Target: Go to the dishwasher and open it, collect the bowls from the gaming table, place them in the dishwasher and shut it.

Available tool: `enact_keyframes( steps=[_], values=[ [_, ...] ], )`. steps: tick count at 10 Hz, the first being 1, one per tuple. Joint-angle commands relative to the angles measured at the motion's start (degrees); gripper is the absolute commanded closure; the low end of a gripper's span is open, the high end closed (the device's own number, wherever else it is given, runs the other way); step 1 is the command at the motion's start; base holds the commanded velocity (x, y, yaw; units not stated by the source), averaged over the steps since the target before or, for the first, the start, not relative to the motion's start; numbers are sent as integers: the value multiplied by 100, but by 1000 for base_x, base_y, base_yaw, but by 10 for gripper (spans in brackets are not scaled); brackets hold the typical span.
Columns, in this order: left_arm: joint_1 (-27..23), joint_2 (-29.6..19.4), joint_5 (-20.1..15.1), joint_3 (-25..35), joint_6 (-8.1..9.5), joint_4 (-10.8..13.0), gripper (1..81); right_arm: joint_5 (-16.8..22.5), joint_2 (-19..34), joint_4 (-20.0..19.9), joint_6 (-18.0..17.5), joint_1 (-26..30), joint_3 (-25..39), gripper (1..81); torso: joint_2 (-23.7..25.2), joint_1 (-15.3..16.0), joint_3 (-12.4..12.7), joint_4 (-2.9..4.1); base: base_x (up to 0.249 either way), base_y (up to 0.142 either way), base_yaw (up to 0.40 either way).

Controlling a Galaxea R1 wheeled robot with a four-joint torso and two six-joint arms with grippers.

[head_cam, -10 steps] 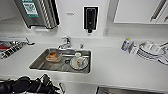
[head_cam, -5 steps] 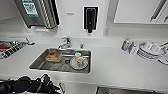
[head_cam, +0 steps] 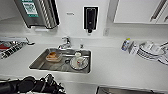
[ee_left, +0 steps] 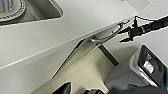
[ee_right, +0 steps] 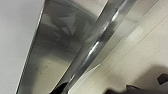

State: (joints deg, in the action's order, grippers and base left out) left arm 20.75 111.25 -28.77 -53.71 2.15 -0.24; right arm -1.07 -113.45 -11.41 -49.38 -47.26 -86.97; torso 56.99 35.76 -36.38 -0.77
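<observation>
The dishwasher (ee_left: 82, 53) sits under the white counter, its steel door tilted out a little with a dark gap along its top. Its bar handle (ee_left: 106, 37) runs along the door's top and shows close up as a shiny bar (ee_right: 100, 42) in the right wrist view. My right gripper (ee_left: 126, 33) is at the end of that handle. My left gripper (ee_left: 77, 90) hangs open and empty in front of the door, and shows dark at the counter's front edge (head_cam: 53, 86). The door's top edge (head_cam: 120, 90) shows below the counter. The bowls and the gaming table are out of view.
A steel sink (head_cam: 37, 65) in the white counter holds a plate, a cup and a brownish dish. A tap (head_cam: 65, 43) stands behind it. Stacked white plates (head_cam: 150, 51) and a small bottle (head_cam: 125, 44) are at the right, a dish rack (head_cam: 10, 48) at the left.
</observation>
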Motion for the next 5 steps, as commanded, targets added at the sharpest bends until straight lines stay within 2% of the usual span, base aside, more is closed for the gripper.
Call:
enact_keyframes(
  steps=[1, 3, 5],
  values=[
    [-620, -182, -129, 177, -21, -99, 10, 116, 39, -72, -370, 581, -381, 10, 0, 0, 0, 0, 0, 0, 0],
    [-620, -234, -138, 185, -30, -82, 10, 116, -75, -63, -502, 678, -503, 10, 0, 0, 0, 0, 0, 0, 0],
    [-611, -261, -138, 212, -30, -81, 10, 124, -373, -81, -502, 661, -916, 10, 0, 0, -2, 0, 0, 0, 0]
  ],
)
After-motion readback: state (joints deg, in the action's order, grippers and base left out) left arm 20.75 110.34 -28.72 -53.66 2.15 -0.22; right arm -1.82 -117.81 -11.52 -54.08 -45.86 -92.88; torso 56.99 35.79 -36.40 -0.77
